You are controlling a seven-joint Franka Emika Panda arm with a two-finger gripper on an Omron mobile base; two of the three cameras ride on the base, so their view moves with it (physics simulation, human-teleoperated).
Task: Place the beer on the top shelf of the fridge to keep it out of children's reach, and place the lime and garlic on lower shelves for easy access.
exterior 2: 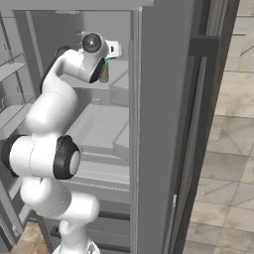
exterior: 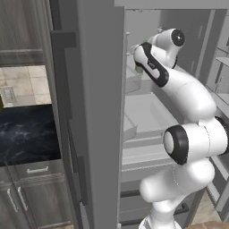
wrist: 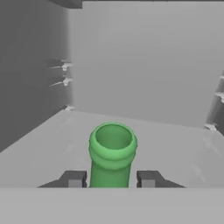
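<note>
My gripper (wrist: 111, 179) is shut on the beer (wrist: 112, 153), with the green neck standing between the two dark fingertips (wrist: 73, 179). The bottle is upright over the top shelf (wrist: 175, 144), a plain pale-grey panel inside the fridge (exterior 2: 158, 124). From the right base view the beer (exterior 2: 103, 73) shows as a green sliver just beyond the arm's wrist, above the top shelf (exterior 2: 116, 82). A green trace of the beer (exterior: 139, 69) also peeks past the wrist in the left base view. The lime and garlic are out of view.
The open fridge door (exterior: 100, 112) stands close on the arm's left. Lower shelves and bins (exterior: 143, 112) lie under the arm. Door racks (exterior: 221, 58) line the far side. A dark counter (exterior: 27, 134) and cupboards (exterior: 31, 197) sit left; tiled floor (exterior 2: 228, 163) lies right.
</note>
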